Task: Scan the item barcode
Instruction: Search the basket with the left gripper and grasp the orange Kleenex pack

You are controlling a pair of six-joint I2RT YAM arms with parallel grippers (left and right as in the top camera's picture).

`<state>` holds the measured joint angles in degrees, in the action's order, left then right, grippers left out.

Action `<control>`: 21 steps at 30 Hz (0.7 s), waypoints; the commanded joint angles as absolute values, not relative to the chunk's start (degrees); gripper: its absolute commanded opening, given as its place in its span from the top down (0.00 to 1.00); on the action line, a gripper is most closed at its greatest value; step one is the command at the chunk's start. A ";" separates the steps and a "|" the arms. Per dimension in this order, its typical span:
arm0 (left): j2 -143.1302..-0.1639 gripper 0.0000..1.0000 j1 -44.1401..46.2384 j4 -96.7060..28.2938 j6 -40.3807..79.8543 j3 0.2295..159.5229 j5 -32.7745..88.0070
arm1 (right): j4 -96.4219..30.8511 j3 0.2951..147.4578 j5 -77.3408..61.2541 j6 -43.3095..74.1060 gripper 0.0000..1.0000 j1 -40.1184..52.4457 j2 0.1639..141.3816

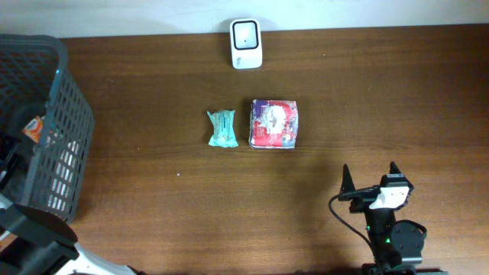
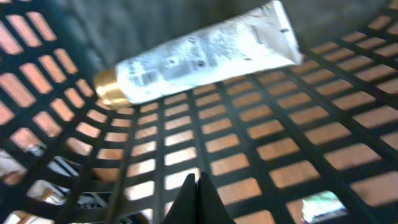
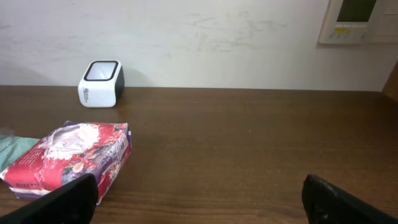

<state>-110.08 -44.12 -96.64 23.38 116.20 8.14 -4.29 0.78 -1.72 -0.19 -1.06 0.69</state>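
Even soft light, left wrist blurry

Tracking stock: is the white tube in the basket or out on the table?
In: the tube lies flat on the basket mesh in the left wrist view.

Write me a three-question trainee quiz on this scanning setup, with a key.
1. True or false: the right gripper is shut on the red packet.
2. What lies in the basket just ahead of the left gripper? A) a white tube with a gold cap B) a drinks can C) a glass bottle
3. Fill in: the white ___ stands at the far edge of the table.

Key: 1 false, it is open and apart from it; 2 A; 3 scanner.
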 commanded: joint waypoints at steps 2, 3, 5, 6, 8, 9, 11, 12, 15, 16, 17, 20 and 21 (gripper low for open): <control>-107.22 1.00 -44.01 -96.75 22.17 116.27 14.04 | -4.47 0.32 -1.45 -0.38 0.01 -0.75 0.36; -105.91 1.00 -44.01 -96.75 22.20 116.27 15.49 | -4.47 0.32 -1.45 -0.38 0.01 -0.75 0.36; -103.42 1.00 -44.01 -96.75 22.22 116.27 15.44 | -4.47 0.32 -1.45 -0.38 0.01 -0.75 0.36; -102.59 1.00 -44.01 -96.75 22.24 116.27 15.46 | -4.47 0.32 -1.45 -0.38 0.01 -0.75 0.36; -101.86 1.00 -44.01 -96.75 22.24 116.27 15.46 | -4.47 0.32 -1.45 -0.38 0.01 -0.75 0.36; -101.86 1.00 -43.99 -96.75 22.24 116.20 15.46 | -4.47 0.32 -1.45 -0.38 0.01 -0.75 0.36; -101.84 1.00 -43.90 -96.75 22.24 112.64 15.68 | -4.47 0.32 -1.45 -0.38 0.01 -0.75 0.36; -101.84 1.00 -43.90 -96.75 22.24 110.08 15.68 | -4.47 0.32 -1.45 -0.38 0.01 -0.75 0.36; -101.84 1.00 -43.94 -96.71 22.26 109.36 15.35 | -4.47 0.32 -1.45 -0.38 0.01 -0.75 0.36; -101.84 1.00 -43.94 -96.53 22.26 109.47 15.35 | -4.47 0.32 -1.45 -0.38 0.01 -0.75 0.36; -101.82 1.00 -43.94 -95.96 22.26 109.73 15.31 | -4.47 0.32 -1.45 -0.38 0.01 -0.75 0.36; -101.80 0.64 -43.97 -88.97 22.17 111.33 15.25 | -4.47 0.32 -1.45 -0.38 0.01 -0.75 0.36; -101.80 0.56 -44.07 -83.68 20.91 112.05 15.27 | -4.47 0.32 -1.45 -0.38 0.01 -0.75 0.36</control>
<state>-102.21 -44.12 -90.48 22.83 109.69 14.70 -4.32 0.78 -1.72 -0.21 -1.06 0.69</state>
